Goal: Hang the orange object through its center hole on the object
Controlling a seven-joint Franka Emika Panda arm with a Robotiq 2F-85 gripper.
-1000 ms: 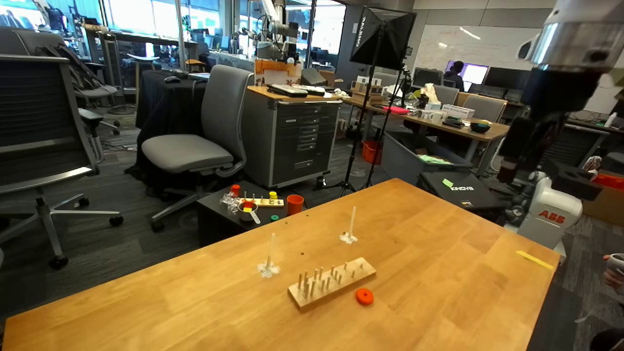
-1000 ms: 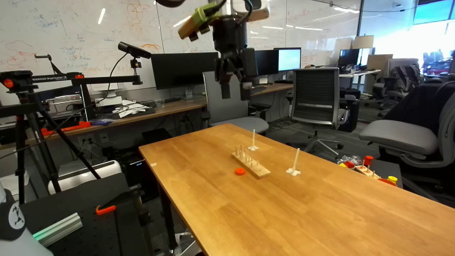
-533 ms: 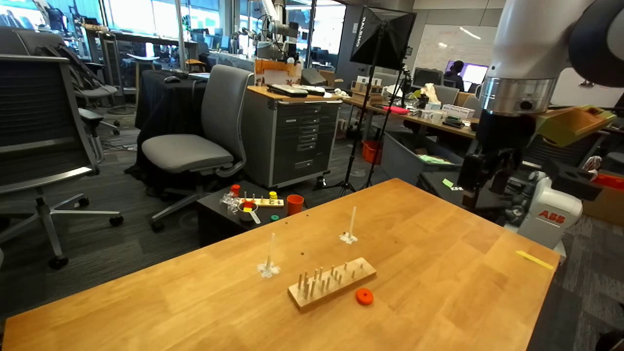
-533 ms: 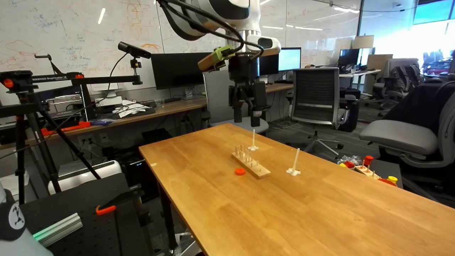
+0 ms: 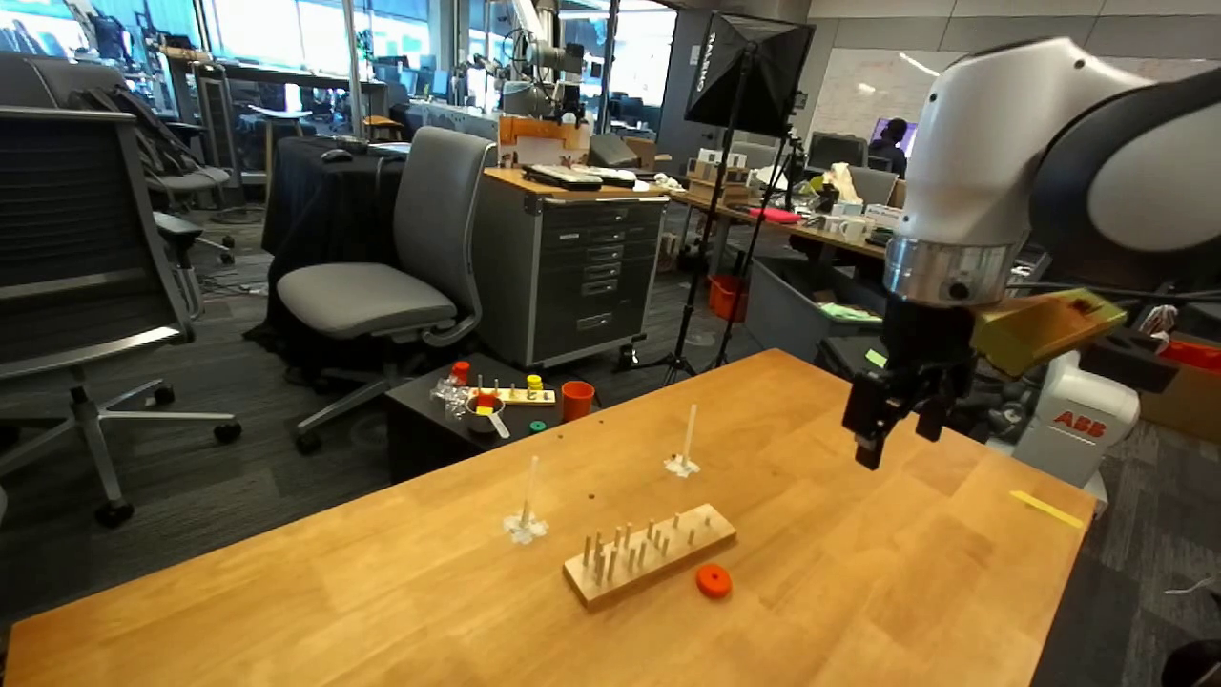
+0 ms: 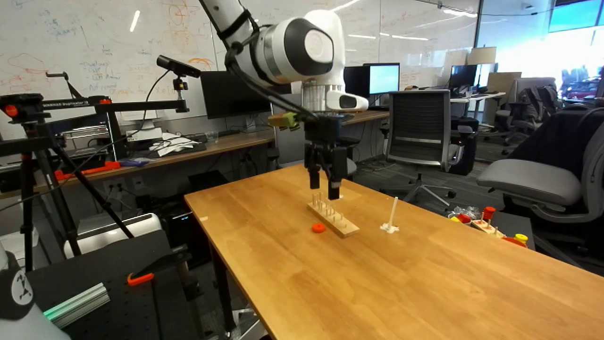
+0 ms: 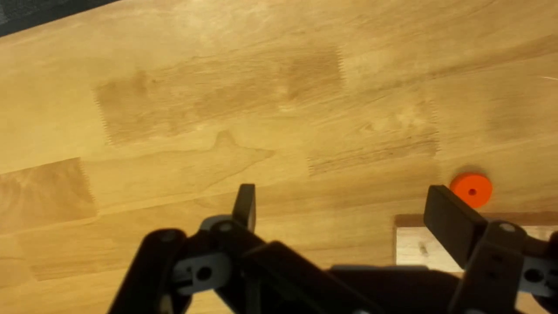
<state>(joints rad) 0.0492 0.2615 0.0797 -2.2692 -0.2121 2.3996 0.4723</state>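
The orange ring (image 5: pixel 713 585) lies flat on the table beside the light-wood peg rack (image 5: pixel 672 553). It also shows in an exterior view (image 6: pixel 318 228), and in the wrist view (image 7: pixel 471 184) with its small center hole facing up. The rack shows in an exterior view (image 6: pixel 348 229) with its row of short upright pegs; in the wrist view only one end (image 7: pixel 414 246) shows, partly behind a finger. My gripper (image 5: pixel 900 441) is open and empty above the table, also seen in an exterior view (image 6: pixel 324 187). In the wrist view, the ring is just right of the gripper (image 7: pixel 342 194).
Two thin pale rods (image 5: pixel 689 434) (image 5: pixel 530 489) stand taped to the wooden table (image 5: pixel 362 582) behind the rack. A dark side table holds an orange cup (image 5: pixel 577 401) and small pieces. The table edge (image 7: pixel 56 24) shows at the top left of the wrist view.
The arm has come down toward the table, moving left and lower in an exterior view. The gripper stays open. The ring and the rack have not moved.
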